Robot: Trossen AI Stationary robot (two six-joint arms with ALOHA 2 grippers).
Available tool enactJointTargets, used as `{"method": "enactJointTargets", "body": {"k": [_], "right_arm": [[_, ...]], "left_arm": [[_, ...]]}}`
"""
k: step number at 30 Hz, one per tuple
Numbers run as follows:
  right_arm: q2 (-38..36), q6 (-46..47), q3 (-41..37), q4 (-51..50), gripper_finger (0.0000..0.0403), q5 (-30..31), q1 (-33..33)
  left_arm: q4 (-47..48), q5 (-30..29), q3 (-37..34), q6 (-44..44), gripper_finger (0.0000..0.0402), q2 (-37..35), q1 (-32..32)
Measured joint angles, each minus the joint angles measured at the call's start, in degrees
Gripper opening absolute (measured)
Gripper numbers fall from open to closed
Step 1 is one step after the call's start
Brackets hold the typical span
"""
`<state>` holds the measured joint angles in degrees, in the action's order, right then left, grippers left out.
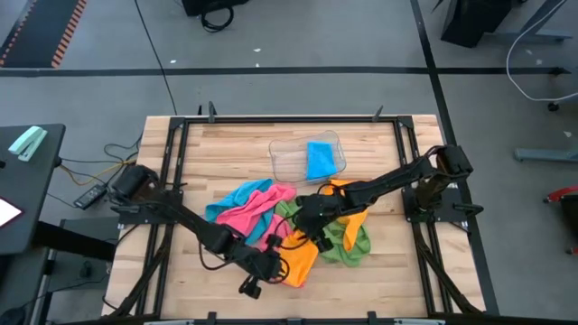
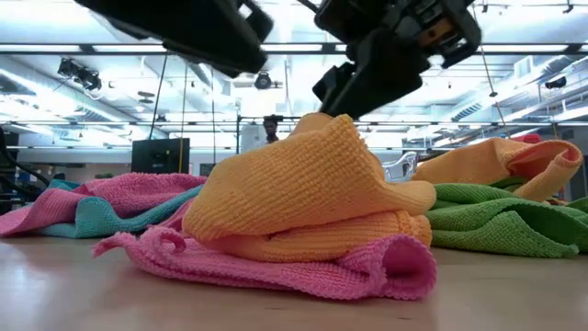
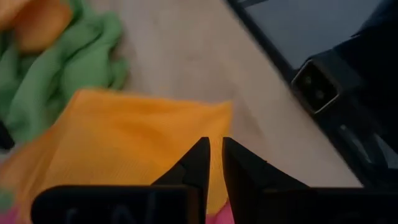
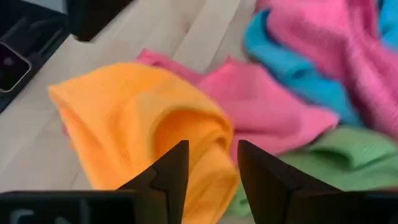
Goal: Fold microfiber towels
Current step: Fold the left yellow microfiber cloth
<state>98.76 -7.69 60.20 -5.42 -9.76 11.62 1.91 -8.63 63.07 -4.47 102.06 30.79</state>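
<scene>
Right up front, the orange towel (image 2: 312, 193) is sitting bunched on a pink towel (image 2: 367, 267) near the table's (image 1: 397, 271) front edge. The left gripper (image 3: 214, 165) is hovering over it, fingers nearly pressed together, looks like pinching nothing. The right gripper (image 4: 208, 168) is hanging just above with fingers spread. Further back, a green towel (image 1: 348, 244), then a blue towel (image 1: 321, 160) lying in the clear tray (image 1: 287, 162).

Your wooden table (image 1: 226, 149) carries a loose heap of towels at its middle: a pink towel (image 1: 253, 209) over a blue one (image 1: 237, 193), a green towel (image 1: 348, 246), and an orange towel (image 1: 300, 262) nearest the front edge. A clear tray (image 1: 289, 161) sits behind them, holding a folded blue cloth (image 1: 321, 160).
</scene>
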Motion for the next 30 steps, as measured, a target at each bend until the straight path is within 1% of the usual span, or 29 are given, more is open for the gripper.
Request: {"method": "enactJointTargets", "body": {"k": [2,6,9,12,19,25,30], "right_arm": [[1.4,-1.9,0.2,1.8,0.0139,-0.1,0.2],[4.2,-2.4,-0.1,1.8,0.0133,-0.1,0.6],[5.6,-2.4,0.0,2.3,0.013,-1.1,1.0],[5.9,-2.1,0.0,1.0,0.0127,-2.8,1.7],[4.3,-1.5,0.0,-1.8,0.0117,-4.4,4.4],[4.1,-1.0,0.1,-6.6,0.011,-5.2,7.5],[3.9,-0.9,0.1,-11.6,0.0106,-5.4,8.9]], "left_arm": [[2.6,-1.3,0.0,-2.2,0.0045,0.0,-0.1],[6.1,-3.4,-0.1,-4.7,0.0044,2.9,-0.9],[5.1,-6.4,-0.1,-4.9,0.0043,4.7,-1.4],[3.4,-8.0,-0.1,-3.7,0.004,5.7,-1.7],[-1.8,-8.2,0.0,1.0,0.0042,5.7,-1.7],[-2.1,-8.1,0.0,4.5,0.0039,5.4,-1.7],[-6.0,-5.6,0.0,8.7,0.0032,5.1,-1.3]]}}
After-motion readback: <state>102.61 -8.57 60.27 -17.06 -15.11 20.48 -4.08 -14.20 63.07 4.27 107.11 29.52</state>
